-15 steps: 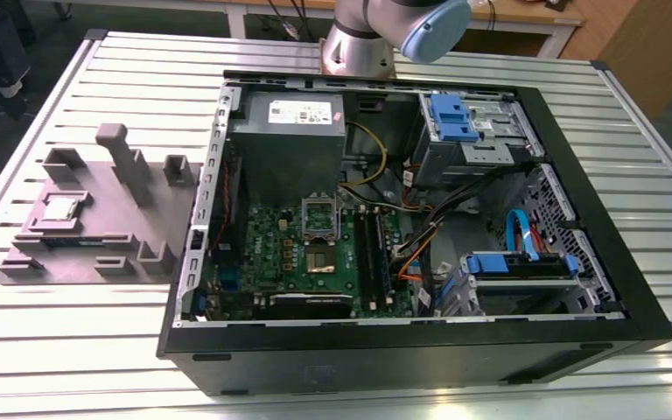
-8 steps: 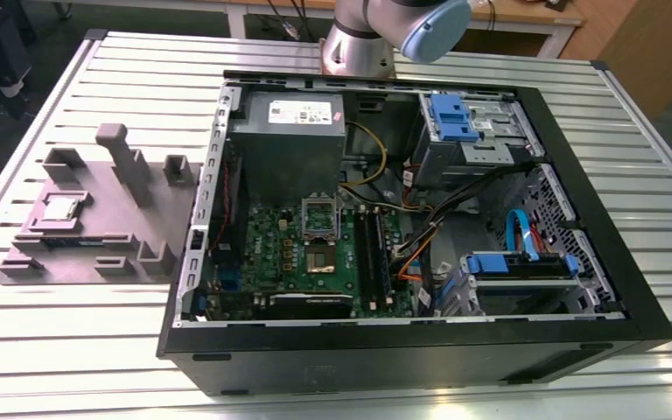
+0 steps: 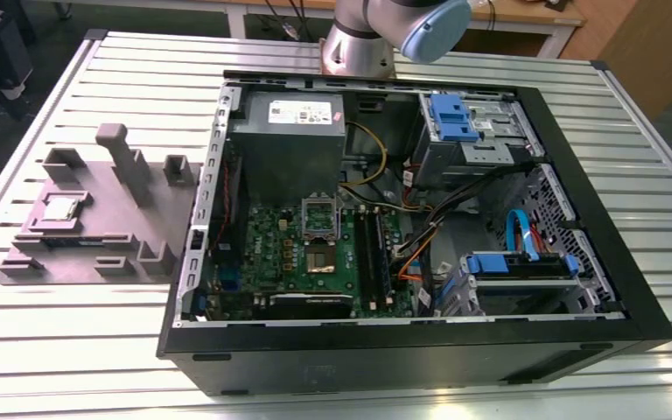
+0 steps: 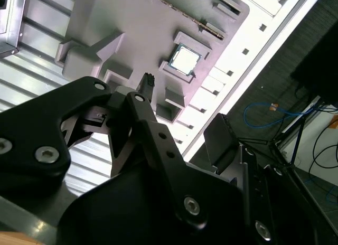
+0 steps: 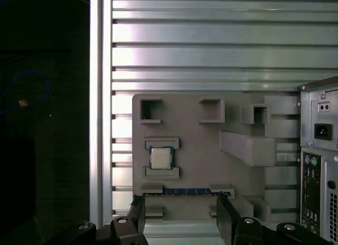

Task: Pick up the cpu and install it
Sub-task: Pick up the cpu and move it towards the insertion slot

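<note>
The cpu (image 3: 59, 208) is a small silver square lying flat in a recess of the grey fixture block (image 3: 102, 236) at the exterior view's left, beside the open computer case (image 3: 616, 289). In both wrist views the cpu (image 5: 160, 157) (image 4: 185, 59) lies well below the tool. My gripper (image 5: 181, 219) hangs high above the fixture block (image 5: 195, 150), open, with nothing between its black fingers (image 5: 138, 216). In the second wrist view the gripper (image 4: 182, 110) is seen from behind its linkage. The motherboard (image 3: 301, 262) lies inside the case.
A long memory stick (image 5: 185, 191) lies in a slot of the block near the cpu. Upright posts (image 3: 116, 144) rise from the block. The case holds a grey power supply (image 3: 287, 131), blue drive brackets (image 3: 453, 118) and cables (image 3: 453, 219). The slatted metal table (image 3: 80, 350) ends at a dark drop (image 5: 47, 123).
</note>
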`<action>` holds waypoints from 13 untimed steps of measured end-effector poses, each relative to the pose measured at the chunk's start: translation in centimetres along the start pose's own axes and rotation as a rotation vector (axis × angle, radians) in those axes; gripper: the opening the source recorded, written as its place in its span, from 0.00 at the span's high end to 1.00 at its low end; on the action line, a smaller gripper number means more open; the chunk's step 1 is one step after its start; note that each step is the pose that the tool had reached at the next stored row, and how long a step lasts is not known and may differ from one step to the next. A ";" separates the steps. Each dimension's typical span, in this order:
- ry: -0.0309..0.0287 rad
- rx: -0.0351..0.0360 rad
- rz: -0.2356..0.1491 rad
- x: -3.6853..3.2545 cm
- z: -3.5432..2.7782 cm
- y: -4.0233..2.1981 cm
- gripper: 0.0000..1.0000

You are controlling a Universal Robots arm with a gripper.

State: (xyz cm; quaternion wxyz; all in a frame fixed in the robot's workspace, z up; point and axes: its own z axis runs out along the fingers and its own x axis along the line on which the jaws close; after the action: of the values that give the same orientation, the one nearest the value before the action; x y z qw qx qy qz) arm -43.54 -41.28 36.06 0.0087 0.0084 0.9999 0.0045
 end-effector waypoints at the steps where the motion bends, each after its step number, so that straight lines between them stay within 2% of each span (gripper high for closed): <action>1: 0.0001 0.0001 0.000 0.00 0.00 0.00 0.35; 7: 0.0001 0.0001 0.000 0.00 0.18 0.00 0.35; 13: 0.0000 0.0000 0.000 0.01 0.73 -0.01 0.35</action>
State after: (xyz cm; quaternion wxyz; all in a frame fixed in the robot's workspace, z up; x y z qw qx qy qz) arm -43.54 -41.28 35.33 0.0087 0.0084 0.9999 0.0045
